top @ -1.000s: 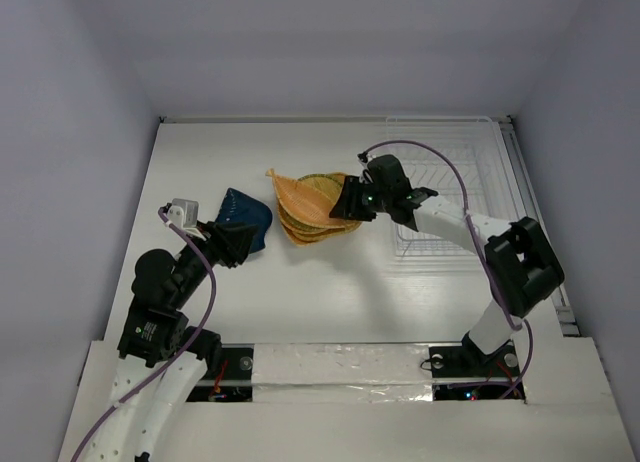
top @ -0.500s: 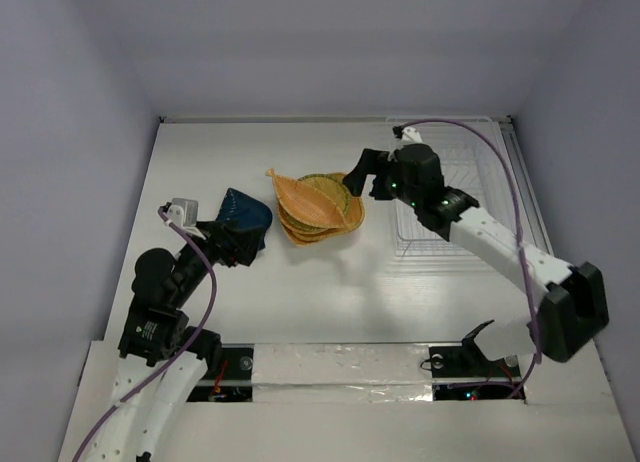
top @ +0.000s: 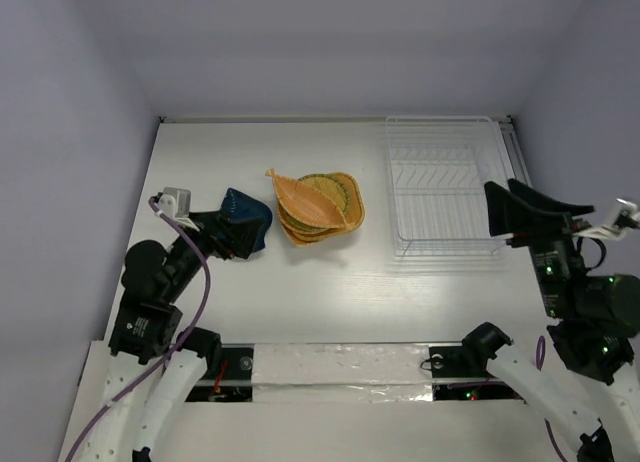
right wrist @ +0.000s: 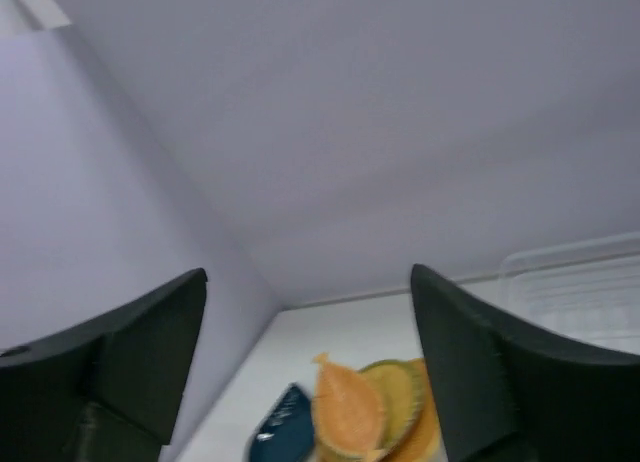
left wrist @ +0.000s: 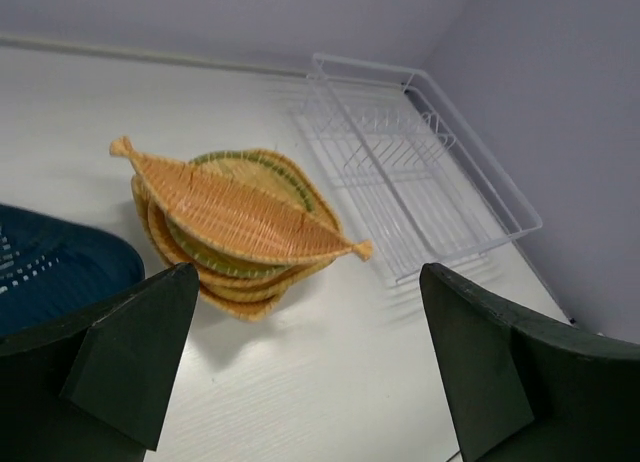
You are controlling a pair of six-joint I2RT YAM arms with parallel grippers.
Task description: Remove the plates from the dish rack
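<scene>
- Several orange-tan plates [top: 318, 207] lie stacked left of the dish rack [top: 445, 187], with the dark blue plate [top: 247, 220] further left.
- Left gripper [top: 225, 234] — jaws wide, holding nothing — at the dark blue plate's near edge.
- Right gripper [top: 503, 194] — parted, empty — raised by the rack's right side.

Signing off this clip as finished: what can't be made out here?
- Stack of woven plates, top view: leaf-shaped plate covers lower ones; count unclear.
- Dark blue plate, left wrist view: cut by left edge.
- Dish rack, right wrist view: blurred, cut by right edge.
</scene>
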